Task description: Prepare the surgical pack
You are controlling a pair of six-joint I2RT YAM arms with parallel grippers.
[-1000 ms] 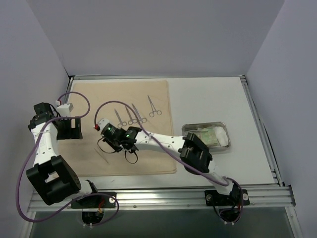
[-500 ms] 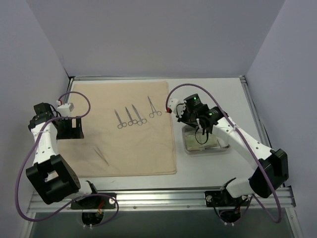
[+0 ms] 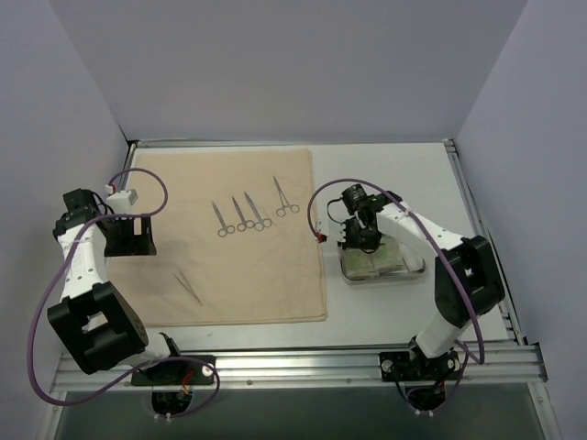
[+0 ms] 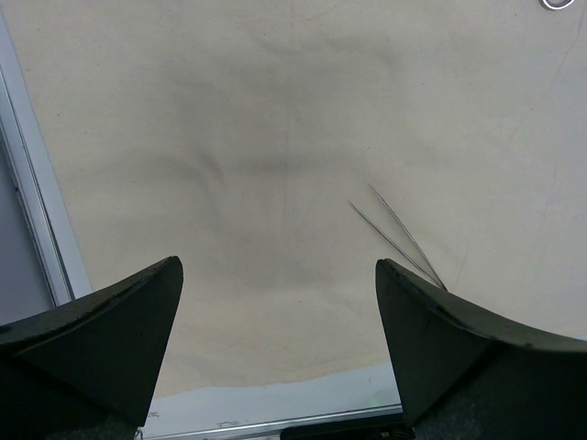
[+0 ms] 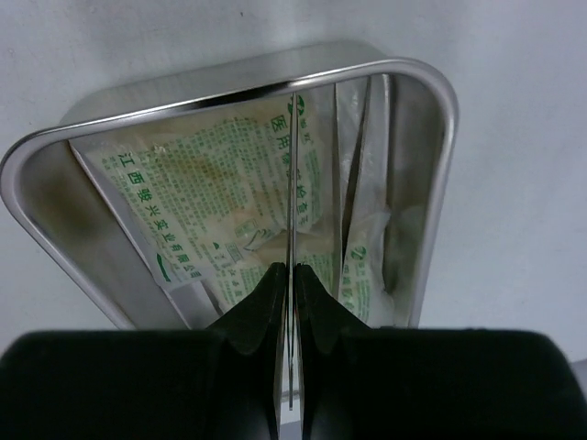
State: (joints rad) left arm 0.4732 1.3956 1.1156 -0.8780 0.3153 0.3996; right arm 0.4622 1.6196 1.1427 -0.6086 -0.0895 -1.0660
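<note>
Arching right arm (image 3: 415, 235) over steel tray (image 5: 229, 90).

A white tabletop (image 3: 385, 174) is boxed in by plain, pale grey-lilac walls (image 3: 275, 64) at its left, far and right edges. An aluminium rail (image 3: 303, 365) runs along the near edge. Below it is what may be dark floor (image 3: 303, 414). The light is even, with soft shadows.

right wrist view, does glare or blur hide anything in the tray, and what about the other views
Right wrist: the tray rim gleams and its walls mirror the packets, whose print is readable; the right gripper, shut on a thin steel instrument, is dark and soft. Left wrist: the open left gripper is blurred, with a soft shadow on the cloth. Top external: even light, no glare.
</note>
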